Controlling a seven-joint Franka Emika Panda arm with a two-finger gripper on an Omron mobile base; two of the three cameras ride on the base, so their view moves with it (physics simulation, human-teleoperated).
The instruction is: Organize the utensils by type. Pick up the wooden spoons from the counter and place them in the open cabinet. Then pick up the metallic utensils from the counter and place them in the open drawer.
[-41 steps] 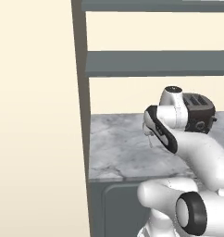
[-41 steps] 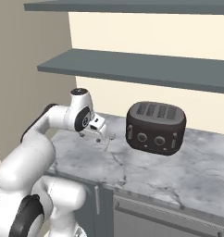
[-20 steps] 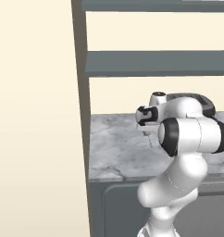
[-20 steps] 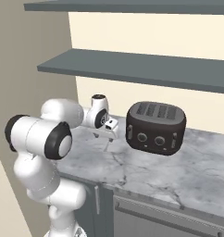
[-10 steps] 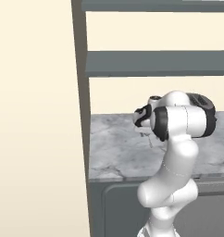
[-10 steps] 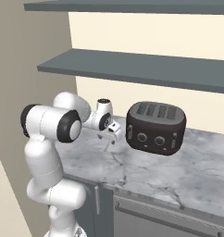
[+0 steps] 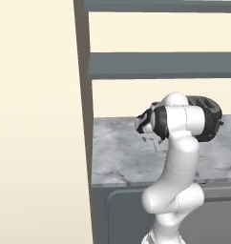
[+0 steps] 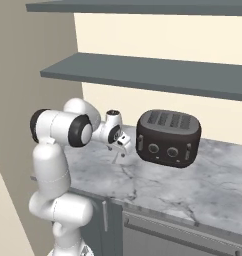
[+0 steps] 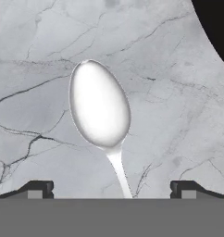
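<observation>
My arm: it rises from the base in front of the dark grey cupboard fronts, bends at the elbow and reaches forward over the counter [image 8: 193,190]; the wrist ends just left of the toaster [image 8: 168,137] in the right base view.
My gripper [image 8: 118,154]: it hangs above the marble and points down and slightly forward, with its jaws spread wide and nothing between them. In the hand view the two dark fingertips [image 9: 37,189] stand far apart at the bottom, with the spoon's handle running down between them.
Metal spoon [image 9: 100,113]: a white spoon lies flat on the marble straight under my hand, with its oval bowl away from me and its thin handle toward me. My fingertips are apart from it.
Hidden or cut off: the lower end of the spoon's handle runs out of the hand view. In the left base view my own forearm and elbow cover most of the toaster [image 7: 210,105] and my hand, and the fingers there are too small to read. I cannot make out the spoon in either base view.
Toaster: black, with four slots and round knobs on its front, it stands on the counter just beyond my gripper; its dark curved edge cuts the hand view's upper right corner.
Shelves [image 8: 158,75]: two dark grey shelves run along the cream wall above the counter.
Tall panel [image 7: 84,95]: a dark grey upright panel stands at the counter's left end.
</observation>
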